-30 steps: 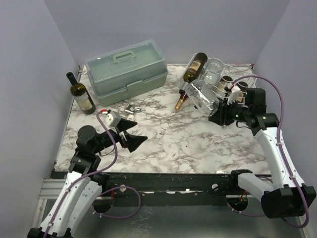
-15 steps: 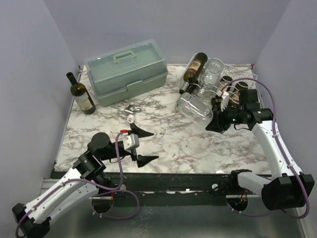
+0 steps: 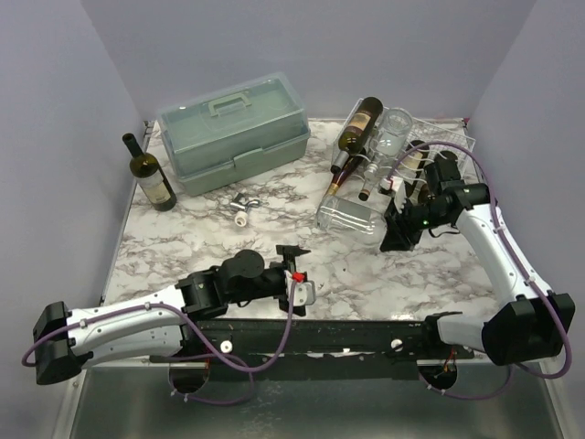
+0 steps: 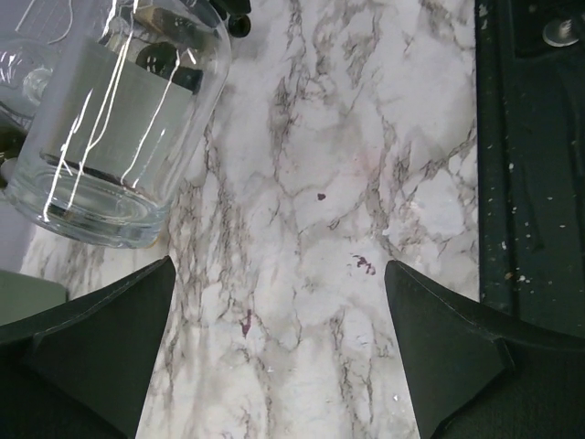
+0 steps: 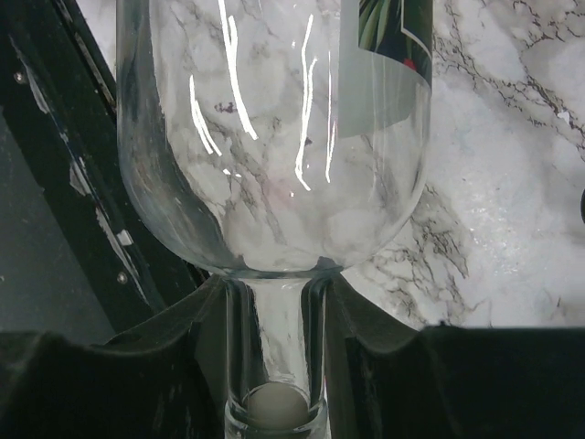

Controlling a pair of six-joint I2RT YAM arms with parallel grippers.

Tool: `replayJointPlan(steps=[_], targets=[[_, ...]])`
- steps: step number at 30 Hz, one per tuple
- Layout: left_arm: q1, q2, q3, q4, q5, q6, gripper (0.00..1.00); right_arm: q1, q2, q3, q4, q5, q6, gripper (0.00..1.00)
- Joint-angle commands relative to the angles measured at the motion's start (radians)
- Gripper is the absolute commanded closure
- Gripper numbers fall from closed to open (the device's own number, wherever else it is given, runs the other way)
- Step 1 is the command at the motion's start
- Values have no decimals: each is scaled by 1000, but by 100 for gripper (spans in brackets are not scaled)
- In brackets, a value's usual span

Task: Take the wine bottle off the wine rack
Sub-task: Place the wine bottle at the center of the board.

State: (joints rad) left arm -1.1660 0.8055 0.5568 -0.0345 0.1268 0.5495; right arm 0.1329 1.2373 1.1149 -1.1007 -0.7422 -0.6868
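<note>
1. The bottle (image 3: 352, 212) is clear glass. It lies nearly level over the table (image 3: 228, 242), with its base toward 9 o'clock and its neck toward 3 o'clock. It sits just on the 8 o'clock side of the rack (image 3: 445, 144) and appears free of the wires.
2. The right gripper (image 5: 274, 297) is clamped on the neck just under the shoulder, one finger on each side. The stopper shows behind the grip.
3. The grip is at the thin end, so the heavy body hangs out beyond it, and the glass is likely slick. The carry calls for a slow, steady move with no wrist twist.
4. A good finish would be to lower the base first onto bare marble toward 7 o'clock, well away from the rack. The gripper should let go only once the body rests and cannot roll.
5. The left gripper (image 4: 279, 274) has its jaws wide apart and holds nothing. It hovers well above the table near the front edge at 6 o'clock, with the bottle's base at its 11 o'clock. Once lowered, it could serve as a stop if the bottle rolls.
6. A dark bottle (image 3: 359, 123) and another clear one (image 3: 395, 128) lie in the rack at the held bottle's 12 to 1 o'clock. Any swing should stay clear of them.
7. Several things are hard to make out:
   - It is not clear whether the base touches the marble or hangs above it.
   - The label is cut off in the right wrist view.
   - The right arm hides part of the rack, so its bottle count is uncertain.
   - A small object (image 3: 242, 206) at 10 o'clock is too small to name.
</note>
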Motion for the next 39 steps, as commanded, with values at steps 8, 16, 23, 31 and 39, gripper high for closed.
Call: replayJointPlan(steps=[8,16,23,31,39], targets=[[-23,85,11,166,-103,59,1,57,74,186,-141,149,-189,100],[-23,-50,-84,179,-108,-197,1,109,93,271,-251,314,-328,100],[-22,-273,-164,177,-163,-423,1,280,154,364,-318,527,-384,100],[-21,-455,-179,90,-295,-623,1,561,235,383,-318,877,-353,100],[-21,-518,-71,-186,-452,-814,1,734,293,387,-320,1144,-309,100]])
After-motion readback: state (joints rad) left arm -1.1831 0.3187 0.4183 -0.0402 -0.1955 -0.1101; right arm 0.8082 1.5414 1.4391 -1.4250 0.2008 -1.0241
